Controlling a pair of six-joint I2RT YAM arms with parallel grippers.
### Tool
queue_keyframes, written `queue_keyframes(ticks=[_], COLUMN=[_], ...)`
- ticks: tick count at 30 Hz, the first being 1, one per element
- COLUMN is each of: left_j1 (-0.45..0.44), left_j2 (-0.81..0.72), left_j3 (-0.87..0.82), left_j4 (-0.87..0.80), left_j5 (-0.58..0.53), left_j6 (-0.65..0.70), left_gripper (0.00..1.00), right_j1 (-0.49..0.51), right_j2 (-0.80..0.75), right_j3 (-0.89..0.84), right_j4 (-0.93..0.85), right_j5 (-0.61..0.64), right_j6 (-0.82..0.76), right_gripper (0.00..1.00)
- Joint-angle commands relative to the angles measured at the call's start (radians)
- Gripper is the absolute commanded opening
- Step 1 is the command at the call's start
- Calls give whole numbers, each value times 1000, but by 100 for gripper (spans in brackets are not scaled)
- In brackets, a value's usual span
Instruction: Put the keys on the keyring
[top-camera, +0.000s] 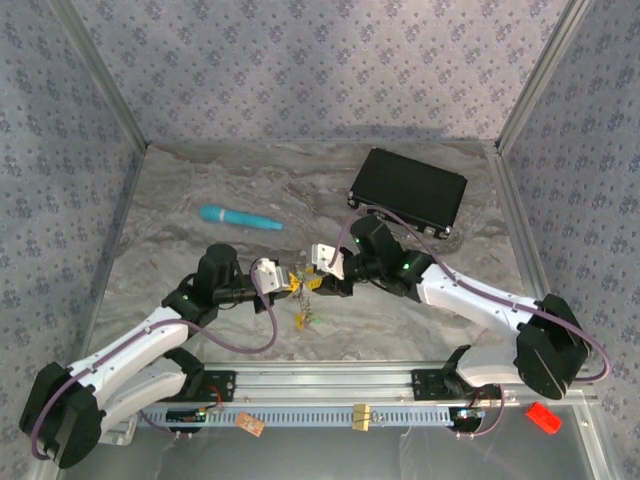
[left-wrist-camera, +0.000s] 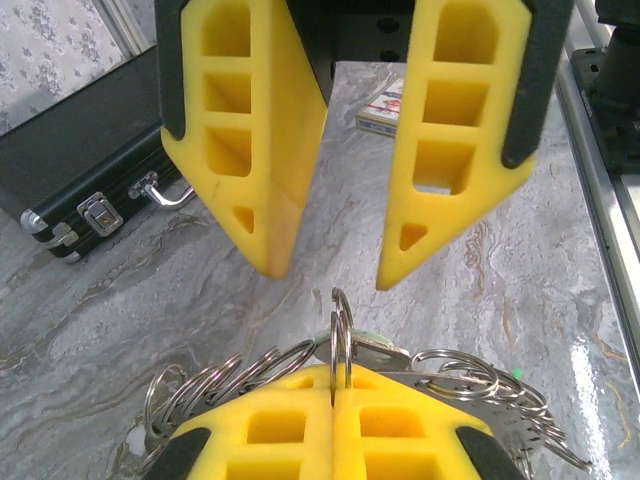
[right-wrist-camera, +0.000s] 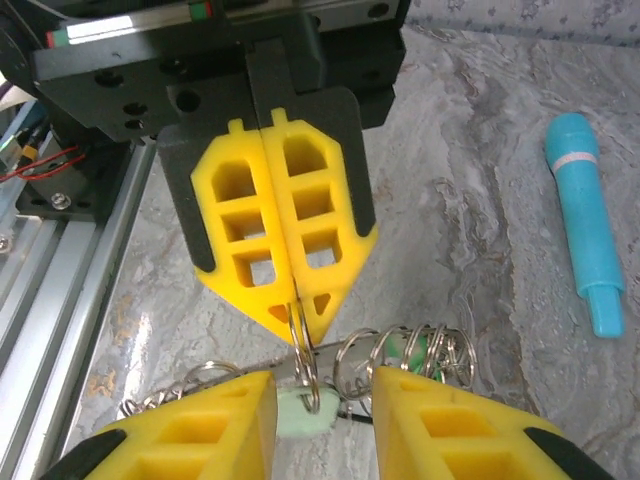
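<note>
While the left end effector (left-wrist-camera: 333, 385) at the bottom of its own wrist view is pressed fully shut, its two yellow fingers meet flat along the centre line and pinch one upright wire loop of the keyring (left-wrist-camera: 341, 330) between their tips. More silvery loops of that keyring fan out to the lower left and lower right of the pinched loop, lying over the tops of the shut fingers.

Facing it from the top of the same frame, the right end effector (left-wrist-camera: 325, 280) has its jaws plainly apart, with grey marbled counter (left-wrist-camera: 520, 290) showing through the gap. Its tips hang just above the pinched loop and I cannot see them touching it, so it has hold of nothing.

From the right wrist, the pinched loop hangs below the point of the shut yellow pair at mid-frame and drops into the gap between the spread fingers (right-wrist-camera: 200, 430) at the bottom edge. Of the keys (right-wrist-camera: 300, 418), a pale green head sits low in that gap just under the loop, and a darker green head shows among the loops to its right.

Seen from above, both arms meet at the centre of the counter, the ring bunch sits between their tips, and a small cluster dangles just below them. A teal stick (top-camera: 240, 217) lies to the upper left of the arms, a black case (top-camera: 408, 190) sits at the upper right, and a red and white box (left-wrist-camera: 383, 108) lies near the top centre of the left wrist view
</note>
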Motion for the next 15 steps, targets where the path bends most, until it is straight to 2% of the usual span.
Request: queue_keyframes(ticks=[1,12,15], left_j1=[-5,-4,-5], left_j2=[-14,-17,-18], left_j3=[-2,-13,-12], left_j4=[82,109,109], left_j5=[65,74,76], left_j6=[-24,-46,-48], left_gripper=[0,0,0], right_j1=[3,6,6], right_j2=[10,39,31], right_j3=[1,4,2], right_j4=[62,37,16], right_j5=[-49,-69,-52], right_j6=[35,12,1], right_gripper=[31,23,11])
